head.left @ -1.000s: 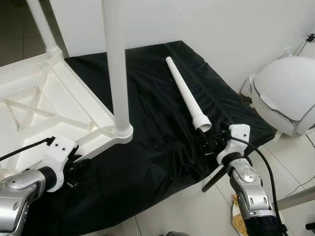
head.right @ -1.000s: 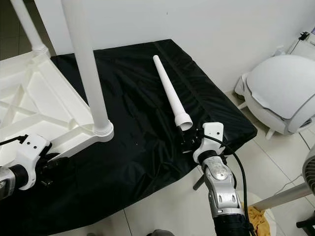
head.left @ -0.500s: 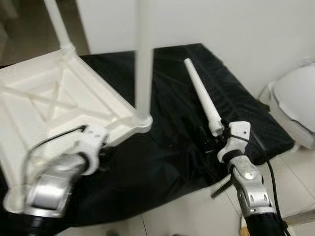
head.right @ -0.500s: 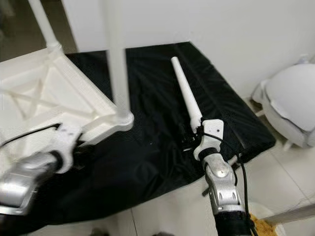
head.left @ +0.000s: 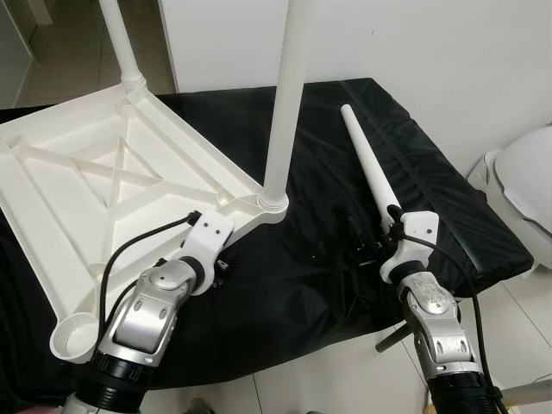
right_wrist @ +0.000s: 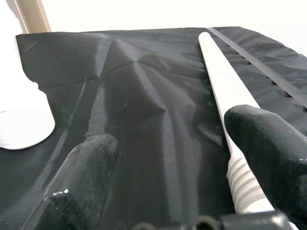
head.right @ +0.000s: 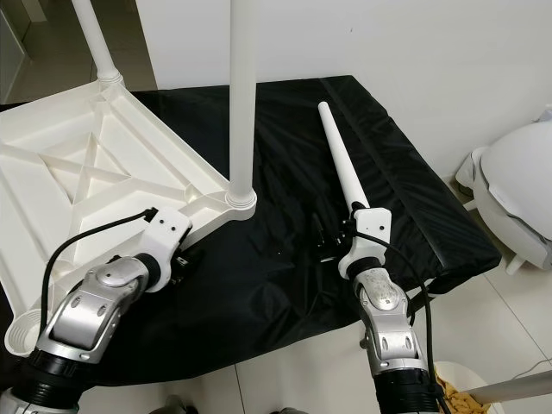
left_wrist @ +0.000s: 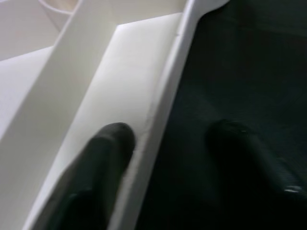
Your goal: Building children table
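Note:
A white children's table top lies upside down on a black cloth. Two white legs stand in its corner sockets, the nearer leg and a far one. An empty socket is at the near corner. A loose white leg lies on the cloth. My right gripper is open at its thick ribbed end, one fingertip above the leg. My left gripper is open and straddles the table's rim, one finger inside, one over the cloth.
A round white domed object stands on the tiled floor to the right of the cloth. A white wall closes the far side. The cloth's near edge drops to the tiles just in front of me.
The camera has swung left and the whole view has shifted. My left arm has reached forward along the table's rim. My right gripper has come up beside the loose leg's thick end.

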You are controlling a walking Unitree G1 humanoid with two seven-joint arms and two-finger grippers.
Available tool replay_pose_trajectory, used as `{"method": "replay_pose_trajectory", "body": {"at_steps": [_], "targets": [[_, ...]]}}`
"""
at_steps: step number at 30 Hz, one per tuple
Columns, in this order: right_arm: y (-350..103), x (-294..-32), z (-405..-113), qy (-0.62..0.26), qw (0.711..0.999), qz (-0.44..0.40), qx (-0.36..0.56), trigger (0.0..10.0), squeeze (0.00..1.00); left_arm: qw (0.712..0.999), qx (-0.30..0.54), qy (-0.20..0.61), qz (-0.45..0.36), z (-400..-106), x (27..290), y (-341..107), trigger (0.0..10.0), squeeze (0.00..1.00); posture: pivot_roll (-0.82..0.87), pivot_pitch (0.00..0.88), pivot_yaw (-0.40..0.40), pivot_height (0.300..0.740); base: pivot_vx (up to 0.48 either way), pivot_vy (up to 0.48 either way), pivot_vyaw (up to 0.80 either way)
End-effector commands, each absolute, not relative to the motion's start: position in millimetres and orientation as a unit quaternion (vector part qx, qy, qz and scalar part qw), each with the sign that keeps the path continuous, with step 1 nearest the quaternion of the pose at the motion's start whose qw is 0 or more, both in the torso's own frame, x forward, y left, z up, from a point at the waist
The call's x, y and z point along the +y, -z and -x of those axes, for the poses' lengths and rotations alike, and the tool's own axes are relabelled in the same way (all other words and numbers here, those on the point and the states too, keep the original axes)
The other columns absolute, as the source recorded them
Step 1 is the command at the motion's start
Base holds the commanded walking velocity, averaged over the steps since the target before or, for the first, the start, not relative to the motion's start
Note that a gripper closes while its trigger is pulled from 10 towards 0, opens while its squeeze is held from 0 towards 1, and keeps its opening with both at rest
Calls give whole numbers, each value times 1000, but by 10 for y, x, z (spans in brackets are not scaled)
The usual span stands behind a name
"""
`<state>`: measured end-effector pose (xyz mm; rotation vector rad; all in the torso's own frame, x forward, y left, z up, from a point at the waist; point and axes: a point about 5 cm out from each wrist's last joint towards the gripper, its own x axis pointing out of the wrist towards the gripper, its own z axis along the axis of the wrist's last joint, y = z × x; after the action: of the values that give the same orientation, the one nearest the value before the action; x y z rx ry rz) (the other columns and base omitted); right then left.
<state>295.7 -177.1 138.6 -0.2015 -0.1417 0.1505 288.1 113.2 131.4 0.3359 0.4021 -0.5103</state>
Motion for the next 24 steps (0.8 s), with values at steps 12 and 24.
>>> {"method": "replay_pose_trajectory", "body": {"at_steps": [12,24], "targets": [[-1409,-1628,-2928,-132,985,64,-87,10000,0,908,106,384,-129,-2640,1050,-1735,10000,0,-27,91,-39,740,0,0,0],[-1438,-1501,-2913,-165,982,33,-83,10000,0,953,58,258,-148,-2882,1515,-2005,10000,0,-20,85,-46,740,0,0,0]]}}
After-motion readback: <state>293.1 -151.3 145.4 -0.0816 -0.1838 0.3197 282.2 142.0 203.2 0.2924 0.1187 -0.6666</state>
